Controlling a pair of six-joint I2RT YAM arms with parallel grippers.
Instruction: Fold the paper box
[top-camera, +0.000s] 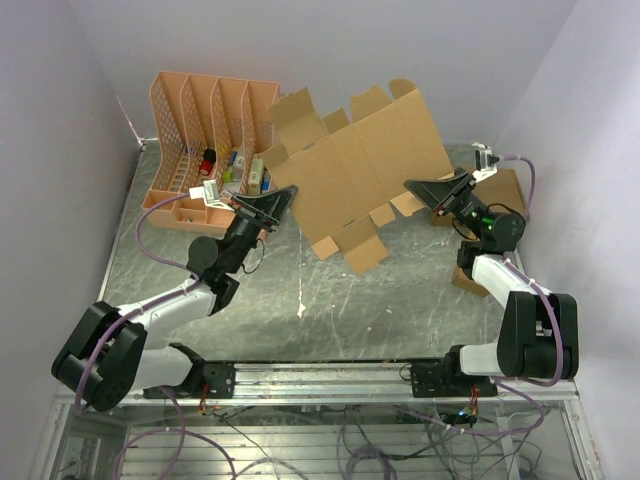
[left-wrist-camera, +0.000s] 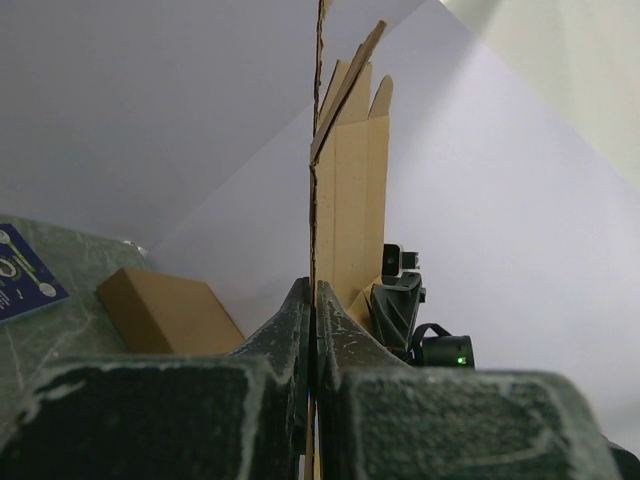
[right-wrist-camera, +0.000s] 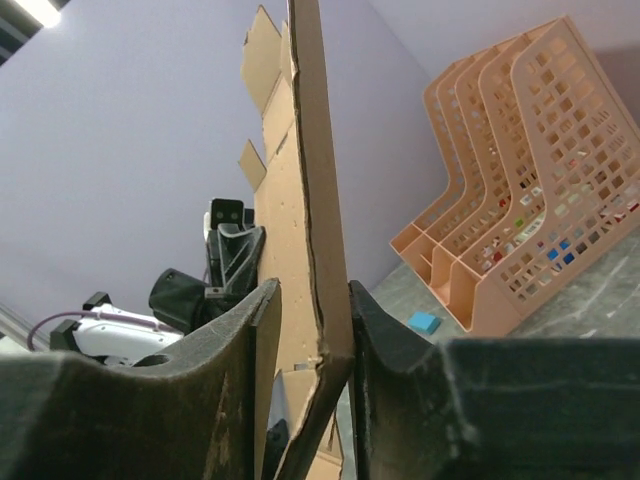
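Left and right jaws on opposite paper box (top-camera: 360, 170) edges

The grey marbled tabletop (top-camera: 340, 300) lies open between the two arms, in front of the wide brown die-cut cardboard sheet (top-camera: 350, 170); that sheet, clamped at its side edges by the left gripper (top-camera: 288, 197) and right gripper (top-camera: 411, 185), bars the middle; a peach slotted plastic file rack (top-camera: 195, 130) fills the back left; a small brown carton (top-camera: 508, 188) crowds the right wall.
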